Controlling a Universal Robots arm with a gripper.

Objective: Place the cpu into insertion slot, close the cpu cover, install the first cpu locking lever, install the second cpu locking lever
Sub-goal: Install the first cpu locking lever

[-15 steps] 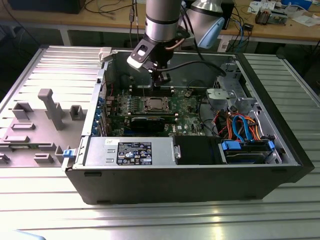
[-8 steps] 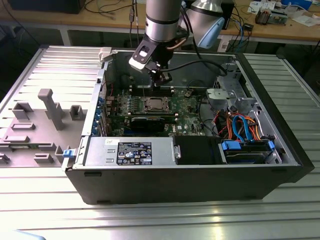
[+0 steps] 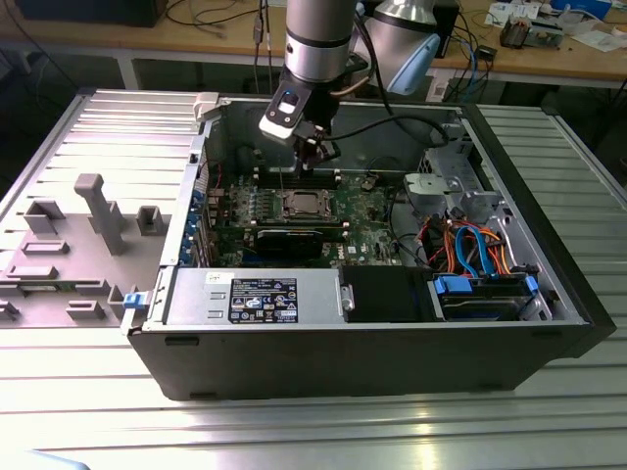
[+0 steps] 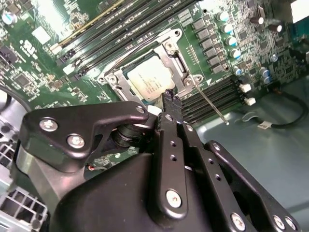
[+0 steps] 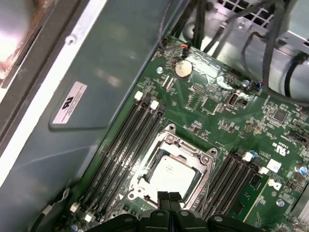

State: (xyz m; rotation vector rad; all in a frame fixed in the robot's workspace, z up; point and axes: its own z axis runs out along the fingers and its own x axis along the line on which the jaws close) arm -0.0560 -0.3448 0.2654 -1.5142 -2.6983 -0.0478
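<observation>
The cpu (image 3: 299, 205) lies flat in the socket on the green board, its silver top showing in both wrist views (image 4: 149, 79) (image 5: 171, 175). The insertion slot is under it, pin field hidden. The cpu cover (image 4: 172, 52) (image 5: 187, 147) lies down around the chip as a silver frame. One thin locking lever (image 4: 211, 105) sticks out from a socket corner over the memory slots. My gripper (image 3: 312, 160) hangs just above the board behind the socket, apart from it. Its fingertips (image 4: 171, 99) (image 5: 169, 199) are shut with nothing between them.
Inside the open case (image 3: 392, 343), a black expansion card (image 3: 289, 240) lies in front of the socket and the power-supply box (image 3: 255, 294) sits at the front. Drive cage and blue cables (image 3: 480, 257) fill the exterior view's right. A grey fixture plate (image 3: 98, 211) lies outside the case.
</observation>
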